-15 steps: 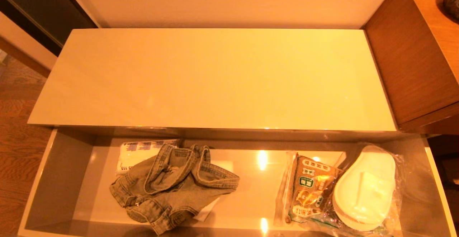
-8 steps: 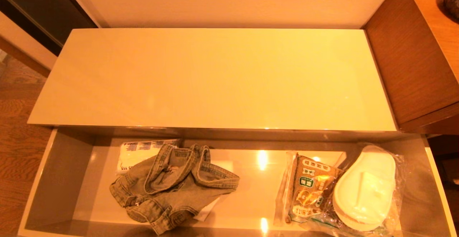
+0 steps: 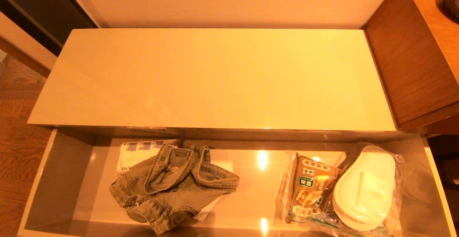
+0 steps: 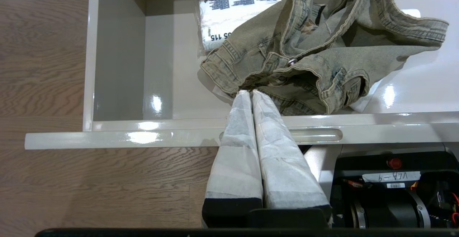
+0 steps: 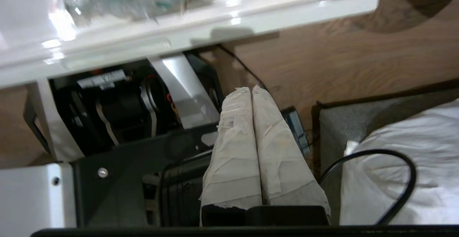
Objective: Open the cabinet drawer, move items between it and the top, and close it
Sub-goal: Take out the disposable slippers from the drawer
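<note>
Warm light falls on the top (image 3: pixel 215 79) of the cabinet (image 3: pixel 222 133), a glossy beige-grey slab with nothing on it, beside a taller brown wooden unit (image 3: pixel 412 57). Below it the drawer (image 3: pixel 57 179) stands pulled out, so its contents are reachable from above. The denim garment (image 3: pixel 172 186), faded grey-green with stitched seams, lies crumpled left of centre, partly over a white tissue pack (image 3: pixel 138 152). The slippers (image 3: pixel 364 188), white and flat in clear wrap, rest at the right end, overlapping a brown food bag (image 3: pixel 310 190). The left gripper (image 4: pixel 249 93) hangs clenched and empty near the drawer's front, apparently above it. The right gripper (image 5: pixel 249 90) is also clenched empty, low by the robot's base, probably short of the drawer.
</note>
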Available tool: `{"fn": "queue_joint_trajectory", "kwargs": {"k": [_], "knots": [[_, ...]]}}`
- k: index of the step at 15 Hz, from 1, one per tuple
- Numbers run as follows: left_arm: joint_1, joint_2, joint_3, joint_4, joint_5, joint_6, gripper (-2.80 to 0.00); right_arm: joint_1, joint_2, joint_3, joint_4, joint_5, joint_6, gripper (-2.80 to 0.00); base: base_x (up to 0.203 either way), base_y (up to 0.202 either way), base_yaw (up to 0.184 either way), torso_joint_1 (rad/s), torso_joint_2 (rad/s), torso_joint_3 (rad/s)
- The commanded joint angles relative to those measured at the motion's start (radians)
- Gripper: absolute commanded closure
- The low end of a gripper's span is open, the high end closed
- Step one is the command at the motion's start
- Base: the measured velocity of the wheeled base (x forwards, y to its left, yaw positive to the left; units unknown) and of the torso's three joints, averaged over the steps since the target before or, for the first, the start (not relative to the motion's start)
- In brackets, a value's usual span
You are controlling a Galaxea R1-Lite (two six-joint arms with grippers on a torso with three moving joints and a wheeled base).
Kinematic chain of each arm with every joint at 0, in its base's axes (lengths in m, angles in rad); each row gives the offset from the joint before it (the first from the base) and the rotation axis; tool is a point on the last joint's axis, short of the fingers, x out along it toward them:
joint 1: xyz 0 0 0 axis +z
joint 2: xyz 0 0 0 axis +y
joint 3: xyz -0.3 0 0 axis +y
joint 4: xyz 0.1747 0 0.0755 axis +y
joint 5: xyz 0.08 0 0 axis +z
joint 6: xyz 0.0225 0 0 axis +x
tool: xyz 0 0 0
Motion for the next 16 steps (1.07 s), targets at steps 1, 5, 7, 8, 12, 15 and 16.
{"fn": "queue_joint_trajectory", "kwargs": {"k": [1, 5, 7, 8, 12, 15, 16], "knots": [[0.0, 0.0, 0.0, 0.001, 0.0, 0.0, 0.0, -0.001, -0.008, 0.047, 0.003, 0.001, -0.001, 0.0, 0.0, 0.0, 0.0, 0.0, 0.0, 0.0], [0.0, 0.0, 0.0, 0.002, 0.0, 0.004, 0.0, -0.075, -0.009, -0.023, 0.061, 0.108, -0.021, 0.0, 0.0, 0.0, 0.0, 0.0, 0.0, 0.0], [0.0, 0.0, 0.001, 0.001, -0.001, 0.0, 0.0, -0.161, -0.02, -0.06, 0.101, 0.226, -0.12, 0.0, 0.0, 0.0, 0.0, 0.0, 0.0, 0.0], [0.0, 0.0, 0.001, 0.001, 0.0, 0.016, 0.0, -0.16, -0.021, -0.044, 0.068, 0.218, -0.118, 0.0, 0.0, 0.0, 0.0, 0.0, 0.0, 0.0], [0.0, 0.0, 0.001, 0.0, -0.001, -0.002, 0.0, -0.155, 0.001, 0.179, -0.225, 0.027, -0.115, 0.0, 0.0, 0.0, 0.0, 0.0, 0.0, 0.0], [0.0, 0.0, 0.001, 0.002, 0.0, 0.0, 0.0, -0.153, -0.029, 0.181, -0.251, 0.043, -0.12, 0.0, 0.0, 0.0, 0.0, 0.0, 0.0, 0.0], [0.0, 0.0, 0.001, 0.002, 0.0, 0.001, 0.0, -0.153, -0.029, 0.196, -0.29, 0.039, -0.119, 0.0, 0.0, 0.0, 0.0, 0.0, 0.0, 0.0]]}}
